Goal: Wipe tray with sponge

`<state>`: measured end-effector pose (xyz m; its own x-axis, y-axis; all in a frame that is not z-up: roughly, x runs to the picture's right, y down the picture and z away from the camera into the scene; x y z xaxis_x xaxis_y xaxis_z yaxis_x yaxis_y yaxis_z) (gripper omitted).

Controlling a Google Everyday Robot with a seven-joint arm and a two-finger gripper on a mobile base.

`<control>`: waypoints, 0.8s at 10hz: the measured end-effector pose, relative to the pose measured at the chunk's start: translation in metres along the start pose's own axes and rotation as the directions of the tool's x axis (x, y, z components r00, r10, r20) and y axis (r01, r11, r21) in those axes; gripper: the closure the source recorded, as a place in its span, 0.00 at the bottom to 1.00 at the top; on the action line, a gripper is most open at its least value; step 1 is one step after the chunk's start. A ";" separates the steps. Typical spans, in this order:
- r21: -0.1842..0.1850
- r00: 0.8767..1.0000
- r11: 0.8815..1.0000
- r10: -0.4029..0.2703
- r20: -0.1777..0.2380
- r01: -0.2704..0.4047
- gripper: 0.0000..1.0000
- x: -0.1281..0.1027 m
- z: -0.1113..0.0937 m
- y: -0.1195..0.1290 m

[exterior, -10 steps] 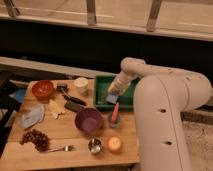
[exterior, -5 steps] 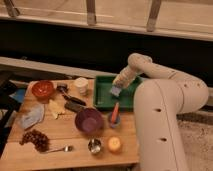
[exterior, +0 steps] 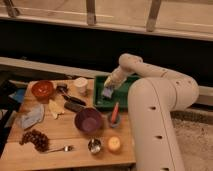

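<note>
The gripper [exterior: 108, 88], centre frame, is clamped on the sponge [exterior: 107, 92], pressing it onto the floor of the green tray [exterior: 101, 102]. Wiping looks underway; most of the tray seemingly remains to cover.

A single high camera looks down over the robot's white arm [exterior: 155, 110] at the wooden table [exterior: 60, 135], gripper [exterior: 108, 90] mid-frame, railing behind.
</note>
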<state>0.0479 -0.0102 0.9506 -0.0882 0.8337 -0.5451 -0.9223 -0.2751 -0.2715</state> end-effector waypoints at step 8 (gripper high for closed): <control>0.088 0.995 0.992 0.084 0.060 -0.089 1.00 -0.019 -0.027 -0.039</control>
<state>0.0955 -0.0278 0.9501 -0.1875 0.8351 -0.5171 -0.9403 -0.3048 -0.1513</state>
